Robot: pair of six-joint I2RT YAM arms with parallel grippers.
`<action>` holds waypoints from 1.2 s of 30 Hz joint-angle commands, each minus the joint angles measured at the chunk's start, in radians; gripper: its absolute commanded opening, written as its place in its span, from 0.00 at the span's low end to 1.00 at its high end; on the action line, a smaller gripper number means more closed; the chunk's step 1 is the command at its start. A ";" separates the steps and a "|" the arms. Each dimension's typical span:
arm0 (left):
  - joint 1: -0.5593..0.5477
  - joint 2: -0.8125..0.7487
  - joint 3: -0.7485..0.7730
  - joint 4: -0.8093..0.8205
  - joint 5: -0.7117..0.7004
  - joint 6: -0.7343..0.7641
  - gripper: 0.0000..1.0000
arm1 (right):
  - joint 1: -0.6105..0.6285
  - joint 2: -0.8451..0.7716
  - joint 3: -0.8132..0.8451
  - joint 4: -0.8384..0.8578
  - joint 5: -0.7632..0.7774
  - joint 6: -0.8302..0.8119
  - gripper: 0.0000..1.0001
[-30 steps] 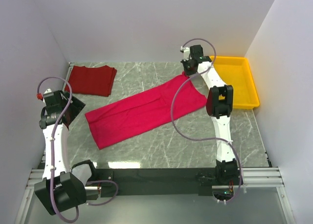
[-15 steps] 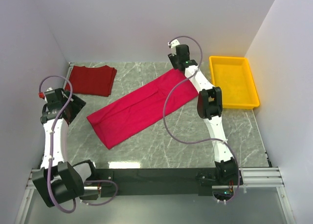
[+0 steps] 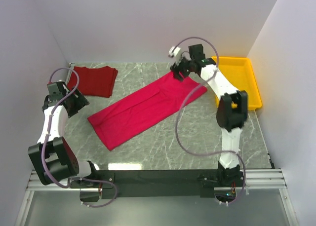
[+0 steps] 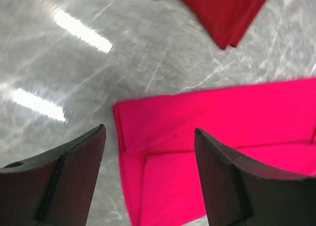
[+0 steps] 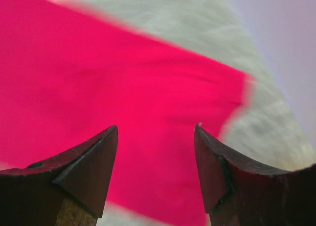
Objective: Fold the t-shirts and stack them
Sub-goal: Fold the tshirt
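Note:
The crimson-pink t-shirt (image 3: 148,107) lies flat on the marble table (image 3: 197,137) as a long folded strip, running from front left to back right. The darker brick-red t-shirt (image 3: 94,80) lies folded at the back left. My right gripper (image 3: 178,71) hovers open over the pink shirt's far right end, and the right wrist view shows pink cloth (image 5: 123,73) below its open gripper (image 5: 156,127). My left gripper (image 3: 77,104) stands open left of the strip's near end. In the left wrist view that gripper (image 4: 149,131) frames the pink shirt's corner (image 4: 237,117), with the dark shirt's corner (image 4: 227,14) beyond.
A yellow tray (image 3: 249,105) stands at the back right, just beyond the right arm. White walls close in the table on the left, back and right. The arm bases sit on a black rail (image 3: 158,179) along the near edge.
My right gripper has opened and let go of the pink shirt's far end, which now lies flat. The left gripper has come down and swung toward the back.

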 commanded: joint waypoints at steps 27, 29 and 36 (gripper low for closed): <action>0.061 -0.277 0.202 -0.237 -0.219 -0.075 0.78 | 1.017 -0.116 -0.437 0.289 0.160 -0.189 0.59; 0.060 -0.283 0.205 -0.243 -0.222 -0.075 0.78 | 1.015 -0.088 -0.413 0.295 0.178 -0.164 0.59; 0.060 -0.278 0.200 -0.233 -0.176 -0.079 0.78 | 1.020 -0.027 -0.374 0.274 0.227 -0.141 0.57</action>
